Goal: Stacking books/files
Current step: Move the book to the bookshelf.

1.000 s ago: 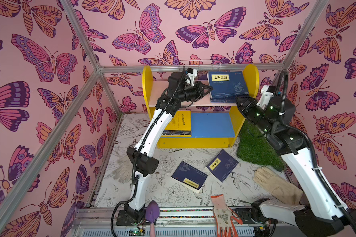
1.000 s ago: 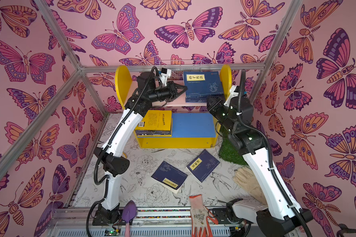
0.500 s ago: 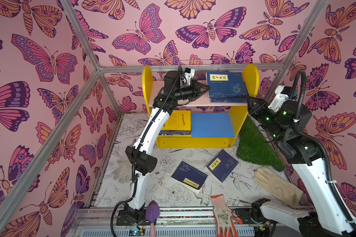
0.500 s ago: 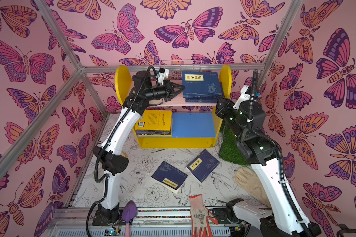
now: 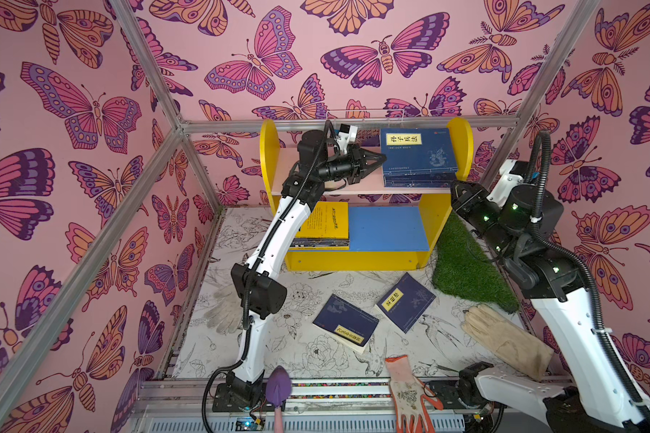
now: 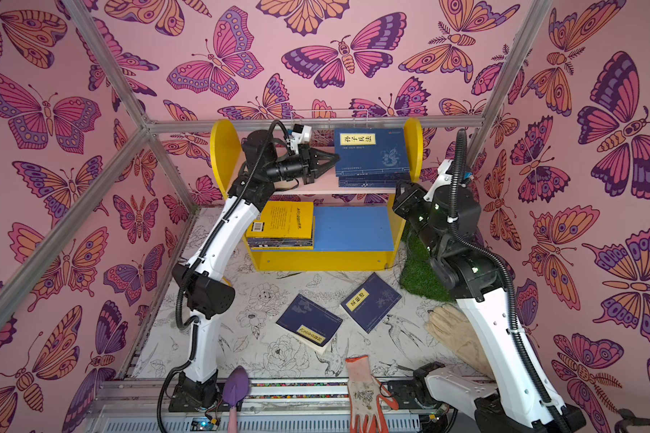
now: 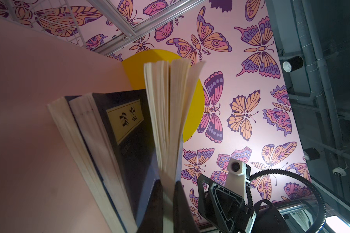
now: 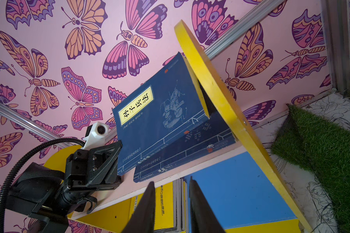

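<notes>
Top views, right arm: a second ago the right arm was reaching in at the right end of the shelf. It has now drawn back clear of the shelf, over the grass beside it.
Top views, left arm: the left arm has hardly moved. The left jaws are still at the left edge of the top book on the shelf's upper board.
Top views, books: the top book lies on a second navy book at the right end of the upper board. A yellow pile sits on the shelf's lower board. A loose book and another loose book lie on the worktop in front of the shelf.
Left wrist, jaws: the left jaws are pressed together, pinching the top book by its page edge. The pages fan out past the pinch. The second navy book lies flat under it.
Right wrist, jaws: the right jaws stand slightly apart with nothing between them, pointing at the shelf from outside.
Right wrist, pile: the top book sits askew on the second navy book, with its far end close to the shelf's yellow side.
Meaning: the right arm's part at the shelf looks finished. The left arm alone probably has to square the book up and let go. The two loose books have yet to be stacked.
</notes>
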You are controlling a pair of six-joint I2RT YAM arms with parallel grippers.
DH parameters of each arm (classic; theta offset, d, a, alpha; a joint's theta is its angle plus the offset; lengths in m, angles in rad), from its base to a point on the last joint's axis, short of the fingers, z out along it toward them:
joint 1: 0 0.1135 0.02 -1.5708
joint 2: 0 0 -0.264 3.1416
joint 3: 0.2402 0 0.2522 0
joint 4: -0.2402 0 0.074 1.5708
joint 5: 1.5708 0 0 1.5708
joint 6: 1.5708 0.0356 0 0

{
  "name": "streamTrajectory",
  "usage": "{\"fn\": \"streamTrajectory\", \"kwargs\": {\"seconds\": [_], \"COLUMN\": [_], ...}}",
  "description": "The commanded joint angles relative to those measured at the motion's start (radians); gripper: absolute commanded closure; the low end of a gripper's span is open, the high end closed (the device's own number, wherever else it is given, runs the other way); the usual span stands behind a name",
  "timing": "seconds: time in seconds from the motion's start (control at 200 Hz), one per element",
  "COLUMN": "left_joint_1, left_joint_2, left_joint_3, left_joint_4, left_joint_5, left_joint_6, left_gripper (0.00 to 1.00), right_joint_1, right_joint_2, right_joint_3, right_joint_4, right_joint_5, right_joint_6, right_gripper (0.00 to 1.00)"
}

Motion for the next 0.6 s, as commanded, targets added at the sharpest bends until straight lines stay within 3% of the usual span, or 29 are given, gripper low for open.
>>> {"fn": "streamTrajectory", "kwargs": {"seconds": [0.0, 0.115, 0.271, 0.346, 0.441, 0.596], "left_joint_1": [-0.016, -0.021, -0.023, -0.024, -0.021, -0.023], "left_joint_2": [0.048, 0.047, 0.047, 0.045, 0.043, 0.009], "left_joint_3": [-0.032, -0.051, -0.07, -0.071, -0.07, -0.072], "left_joint_4": [-0.016, -0.019, -0.019, -0.02, -0.024, -0.098], "left_joint_5": [0.026, 0.014, 0.0, -0.012, -0.028, -0.098], "left_joint_6": [-0.008, -0.014, -0.031, -0.028, -0.028, 0.037], "left_gripper": [1.0, 0.97, 0.47, 0.42, 0.3, 0.3], "right_joint_1": [-0.008, -0.009, -0.009, -0.009, -0.009, -0.009], "right_joint_2": [-0.004, -0.002, 0.007, 0.008, 0.006, 0.015], "right_joint_3": [-0.007, -0.008, -0.001, -0.003, -0.005, -0.005], "right_joint_4": [0.001, 0.007, 0.008, 0.011, 0.013, 0.026], "right_joint_5": [0.013, 0.003, -0.012, -0.012, -0.014, -0.025], "right_joint_6": [0.0, -0.002, 0.001, -0.001, -0.003, -0.003], "right_gripper": [0.7, 0.7, 0.7, 0.7, 0.7, 0.7]}}
